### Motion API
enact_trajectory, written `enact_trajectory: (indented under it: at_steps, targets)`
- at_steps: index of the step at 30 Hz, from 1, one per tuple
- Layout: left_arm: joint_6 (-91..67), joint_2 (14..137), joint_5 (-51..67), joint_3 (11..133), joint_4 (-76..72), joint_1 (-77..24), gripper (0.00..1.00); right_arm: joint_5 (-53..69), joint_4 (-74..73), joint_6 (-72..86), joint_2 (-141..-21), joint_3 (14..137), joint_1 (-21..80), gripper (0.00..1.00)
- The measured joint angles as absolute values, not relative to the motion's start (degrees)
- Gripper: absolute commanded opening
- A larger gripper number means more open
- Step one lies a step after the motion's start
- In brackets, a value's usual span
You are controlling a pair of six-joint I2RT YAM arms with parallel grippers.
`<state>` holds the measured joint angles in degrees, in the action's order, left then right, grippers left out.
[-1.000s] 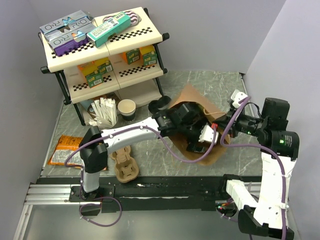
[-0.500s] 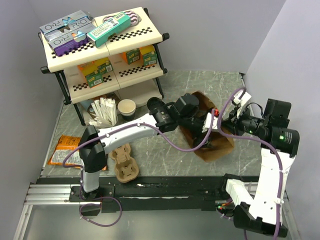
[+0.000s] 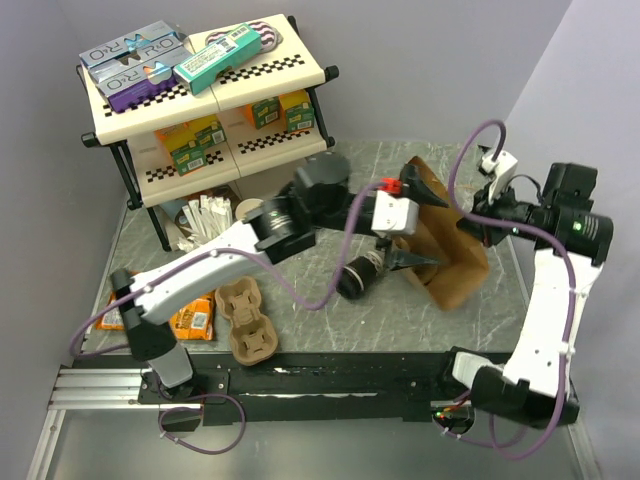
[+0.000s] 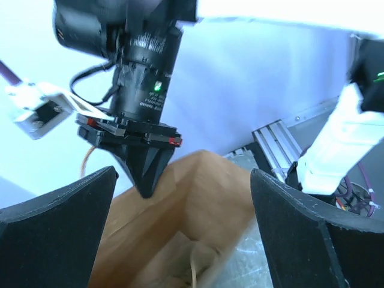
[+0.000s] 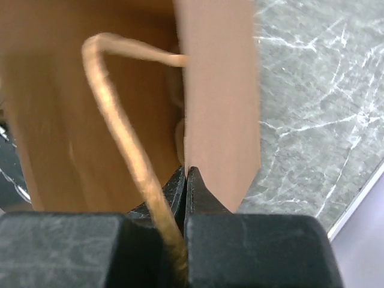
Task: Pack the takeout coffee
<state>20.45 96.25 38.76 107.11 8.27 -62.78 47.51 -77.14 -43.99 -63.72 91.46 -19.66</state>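
Takeout coffee cup (image 3: 249,208) is near the centre of the tabletop, just left of the bag. Left gripper (image 3: 435,228) is spread wide at the mouth of the brown paper bag (image 3: 455,265), centre-right. Right gripper (image 5: 186,174) is pinching the bag rim and twine handle (image 5: 114,114).

Brown paper bag (image 3: 460,265) upright on right side of grey marble tabletop (image 3: 330,325). Left arm reaches from near left across to the bag; left gripper (image 3: 424,225) has its fingers (image 3: 420,186) spread wide at the bag's left face, nothing in them. Right gripper (image 3: 474,222) pinched on the bag's top edge from the right. Brown pulp cup carrier (image 3: 245,322) near left, orange snack packet (image 3: 195,318) just left of it. Cup of white sticks (image 3: 207,222) beside two-tier shelf rack (image 3: 200,95) of boxes, far left.
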Motion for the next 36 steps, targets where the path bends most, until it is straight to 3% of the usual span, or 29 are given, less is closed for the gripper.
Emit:
enact_trajectory:
  at_steps: [2,5,9,10,12,14,20,23,28,36]
  targets:
    - [20.5,93.1,37.8,105.5,8.4,-62.4,0.99,47.4,-77.1,-44.0,-66.6,93.3,-20.8,0.00]
    - [20.3,88.9,36.2,102.1,8.4,-61.5,1.00,47.5,-77.2,-43.8,-69.8,93.7,-22.9,0.16]
    - [19.7,85.7,33.7,97.4,8.8,-59.7,0.99,48.7,-77.2,-43.1,-75.1,94.8,-25.5,0.26]
    - [19.5,85.2,33.0,96.1,8.9,-59.3,0.99,49.2,-77.1,-42.5,-76.5,95.7,-25.8,0.31]
    - [19.0,84.5,31.8,94.0,9.6,-58.3,0.99,49.9,-76.8,-40.5,-78.2,96.9,-26.2,0.58]
    - [18.9,83.9,30.6,91.9,10.3,-57.5,0.99,50.4,-76.7,-37.2,-78.2,97.4,-26.3,0.70]
    - [20.9,80.4,27.2,83.6,11.9,-55.6,1.00,49.5,-71.9,-32.4,-72.1,96.4,-26.3,0.88]
    - [21.8,78.0,27.2,77.6,12.0,-55.4,1.00,48.3,-67.0,-32.1,-64.1,91.6,-26.3,0.93]
    - [21.1,78.1,27.2,70.7,11.6,-55.4,0.97,47.6,-62.0,-32.2,-50.2,83.4,-26.3,0.93]
    - [11.8,86.7,24.3,68.2,1.2,-58.9,0.90,52.0,-67.9,-37.8,-43.7,82.0,-26.3,0.79]
